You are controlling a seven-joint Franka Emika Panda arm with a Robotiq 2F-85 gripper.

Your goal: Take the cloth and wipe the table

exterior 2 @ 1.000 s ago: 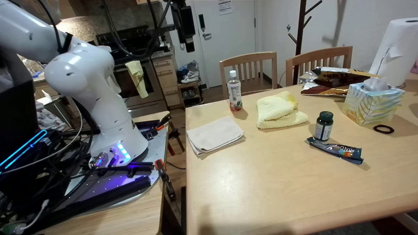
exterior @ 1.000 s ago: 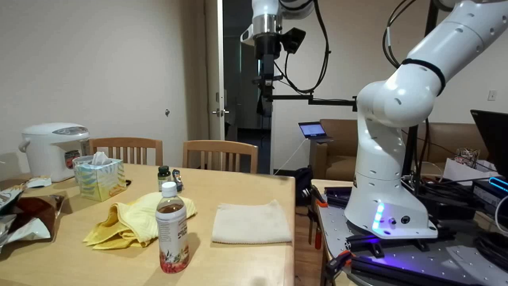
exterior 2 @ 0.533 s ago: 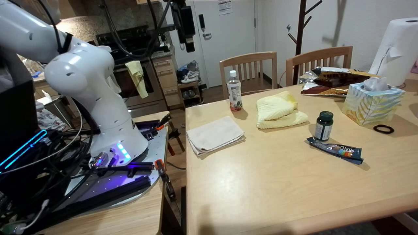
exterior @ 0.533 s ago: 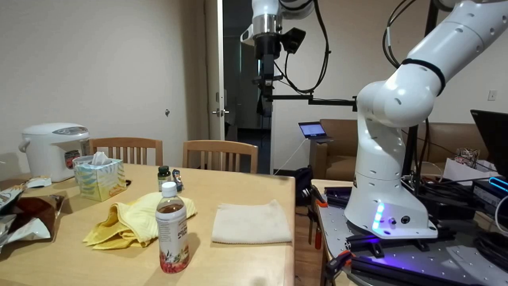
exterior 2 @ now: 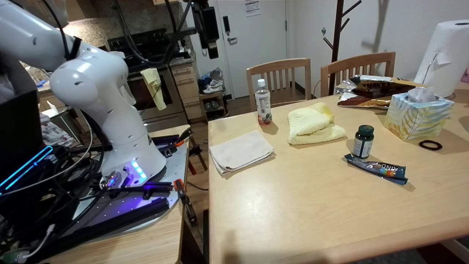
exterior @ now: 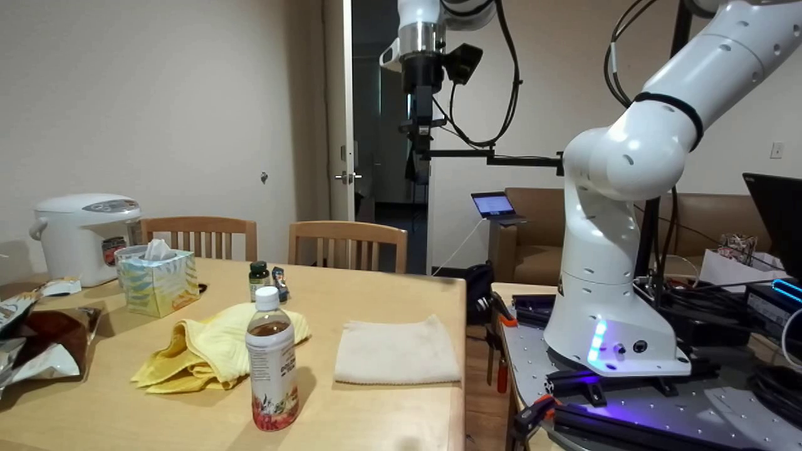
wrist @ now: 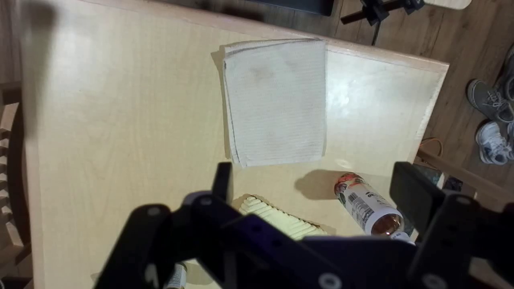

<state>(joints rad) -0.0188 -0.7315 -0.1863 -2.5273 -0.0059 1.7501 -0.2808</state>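
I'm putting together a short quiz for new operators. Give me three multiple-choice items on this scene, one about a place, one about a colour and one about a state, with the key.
1. Where does the white cloth lie?
A. On a chair
B. Under the tissue box
C. On the table, near the edge facing the robot base

2. What colour is the cap of the drink bottle?
A. White
B. Green
C. Red

3. How does the gripper stand?
A. Shut on the white cloth
B. Open
C. Shut with nothing held

Key:
1. C: both exterior views show it folded on the table near that edge.
2. A: the cap shows white in both exterior views.
3. B: in the wrist view its fingers stand wide apart.
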